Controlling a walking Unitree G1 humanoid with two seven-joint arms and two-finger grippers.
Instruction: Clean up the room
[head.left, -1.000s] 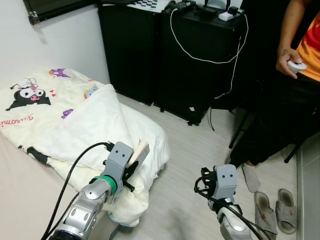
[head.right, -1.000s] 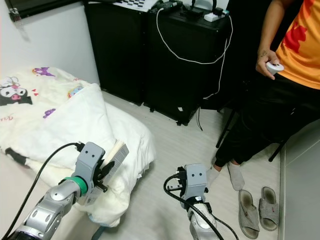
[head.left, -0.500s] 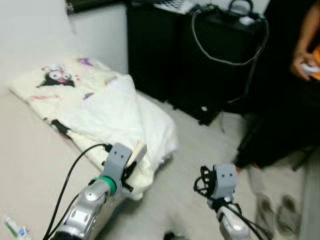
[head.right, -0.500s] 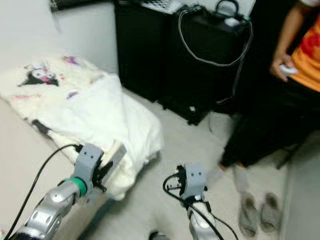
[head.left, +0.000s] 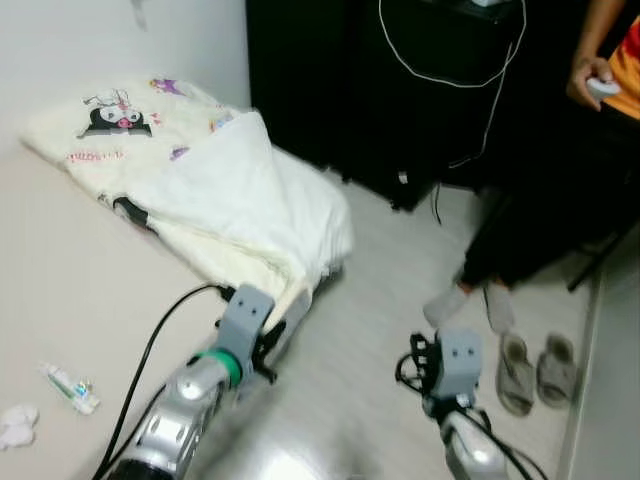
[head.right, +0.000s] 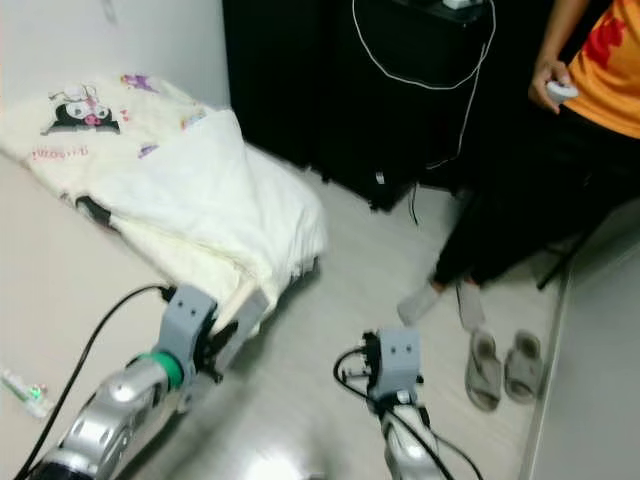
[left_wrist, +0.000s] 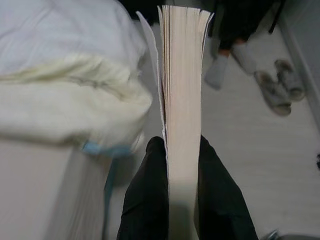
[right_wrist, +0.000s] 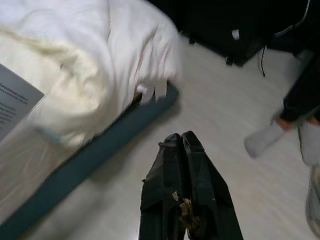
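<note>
The left gripper (left_wrist: 182, 150) is pinching a thick cream-paged paperback book (left_wrist: 182, 90) by its edge just off the rumpled white quilt (head.left: 240, 190), right gripper (right_wrist: 182, 145) is hanging closed and empty, so it's probably worth carrying level.

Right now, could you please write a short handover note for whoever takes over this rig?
Left gripper: shut on a book, held edge-up beside the mattress.
Right gripper: shut, holding nothing, over the floor.
On the mattress: rumpled blanket, a small tube, a crumpled tissue.
Slippers lie by a seated person's feet.
Done: book picked up. Left: put the book away, clear tube and tissue, straighten blanket.
</note>
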